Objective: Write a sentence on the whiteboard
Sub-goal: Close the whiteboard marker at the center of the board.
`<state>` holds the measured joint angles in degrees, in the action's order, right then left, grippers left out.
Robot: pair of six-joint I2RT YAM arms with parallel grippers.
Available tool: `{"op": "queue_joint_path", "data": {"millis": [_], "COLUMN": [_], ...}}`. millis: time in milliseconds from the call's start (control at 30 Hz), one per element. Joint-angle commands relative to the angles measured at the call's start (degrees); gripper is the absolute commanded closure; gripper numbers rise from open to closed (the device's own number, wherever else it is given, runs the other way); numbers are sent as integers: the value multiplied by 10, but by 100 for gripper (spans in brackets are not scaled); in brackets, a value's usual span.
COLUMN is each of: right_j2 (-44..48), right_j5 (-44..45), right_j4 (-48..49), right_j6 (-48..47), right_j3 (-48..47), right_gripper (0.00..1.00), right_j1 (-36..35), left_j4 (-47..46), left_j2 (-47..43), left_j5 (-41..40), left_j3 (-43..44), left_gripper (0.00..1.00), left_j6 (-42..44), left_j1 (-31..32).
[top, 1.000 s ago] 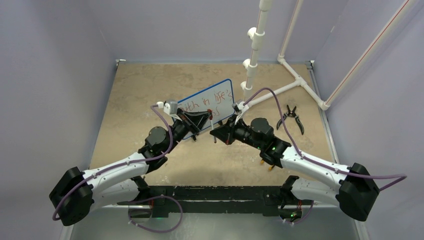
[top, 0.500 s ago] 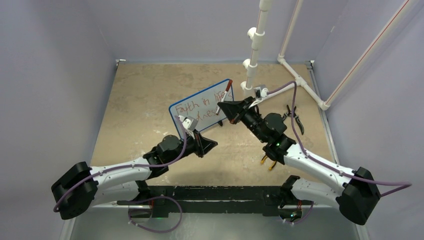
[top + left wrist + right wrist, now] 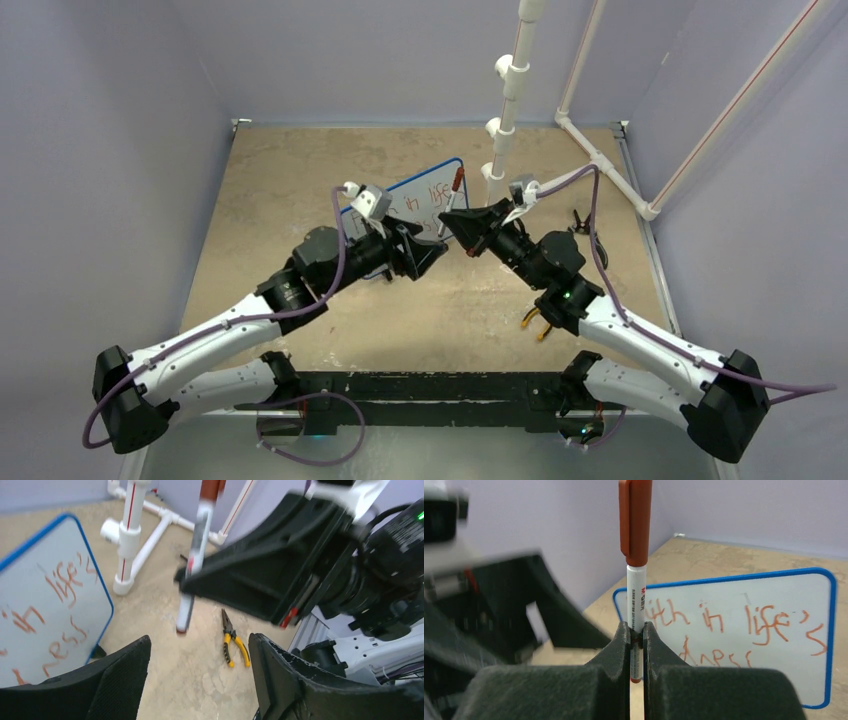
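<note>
a: we log the whiteboard [image 3: 432,192] first; it rests on the tan table [image 3: 260,200], blue rim all round, its long side running slantwise in the overhead view; where do we place the sentence [image 3: 744,625]?

b: on the whiteboard's face, red handwriting, two lines; from the right wrist we read "...ith in life's" above and "...ness" below; the start of both lines is hidden behind the right gripper [image 3: 636,630].

a: and that claw?

b: clamped tight on a marker [image 3: 636,587]; white barrel pinched between the pads, red cap end up, pen close to upright; it sits near the whiteboard's right end; from the left wrist we see bare table between pen and whiteboard, so not on the writing face.

a: left gripper [image 3: 200,640]: jaws spread wide, nothing between them; in the overhead view it sits in front of the whiteboard's middle, nose toward the right gripper; the two are near, but whether they touch we cannot tell.

b: noted; a white pvc pipe frame [image 3: 500,140] stands just beside the whiteboard's right end; yellow-handled pliers [image 3: 232,642] lie flat on the table, right of the whiteboard, past the marker.
</note>
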<state>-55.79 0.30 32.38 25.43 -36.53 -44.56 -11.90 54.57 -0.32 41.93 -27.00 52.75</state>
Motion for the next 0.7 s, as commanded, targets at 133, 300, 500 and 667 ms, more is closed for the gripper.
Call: {"op": "queue_joint_path", "data": {"millis": [133,300,500,667], "right_j2": [43,33,23,18], "right_j5": [-175,-221,-242,-243], "right_j4": [-61,-77,-75,-82], "right_j6": [-92,-109,-113,-115], "right_j3": [7,-4,-11,-15], "right_gripper": [100,100,100,100], "right_j1": [-1,-1,-1,-1], "left_j4": [110,103,108,99], "left_j2": [39,66,80,87], "left_j5": [167,199,179,189], "left_j3": [177,217,223,219], "left_gripper": [19,16,17,47], "left_j6": [45,38,36,30], "left_j1": [-81,-87,-87,-87]}}
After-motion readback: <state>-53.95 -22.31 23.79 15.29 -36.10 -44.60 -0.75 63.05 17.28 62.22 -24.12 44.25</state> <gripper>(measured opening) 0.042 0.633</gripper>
